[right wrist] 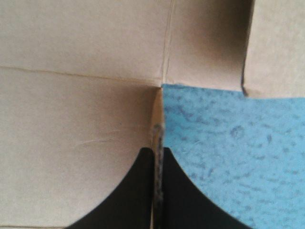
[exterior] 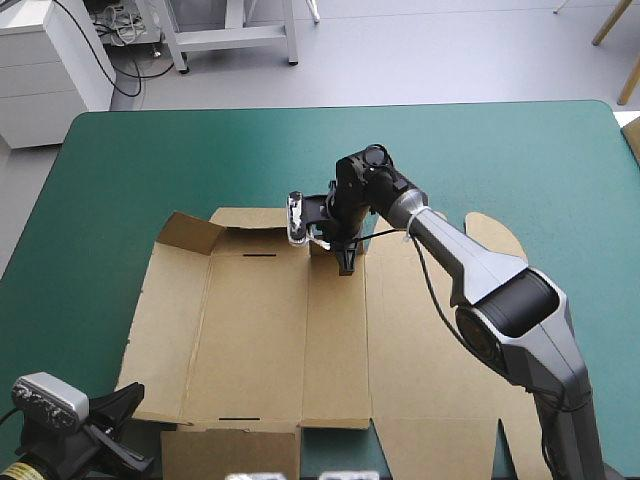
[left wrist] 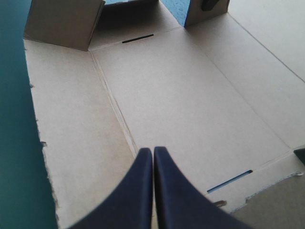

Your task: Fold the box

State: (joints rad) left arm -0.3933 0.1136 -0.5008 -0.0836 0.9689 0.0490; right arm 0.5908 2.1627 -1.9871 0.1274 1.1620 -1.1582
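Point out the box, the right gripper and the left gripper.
box [exterior: 250, 330], high view: centre of its flat middle panel.
right gripper [right wrist: 158, 151], right wrist view: fingertips pinching a board edge.
left gripper [left wrist: 153, 150], left wrist view: where its shut fingertips meet.

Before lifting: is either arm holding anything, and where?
Right jaws clamp the box by the edge of a raised far-side flap; left jaws hold nothing.

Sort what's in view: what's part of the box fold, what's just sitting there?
In the job:
flat brown cardboard box
right gripper, shut on a far-edge flap
left gripper, shut, empty

Just there:
teal-green table cover
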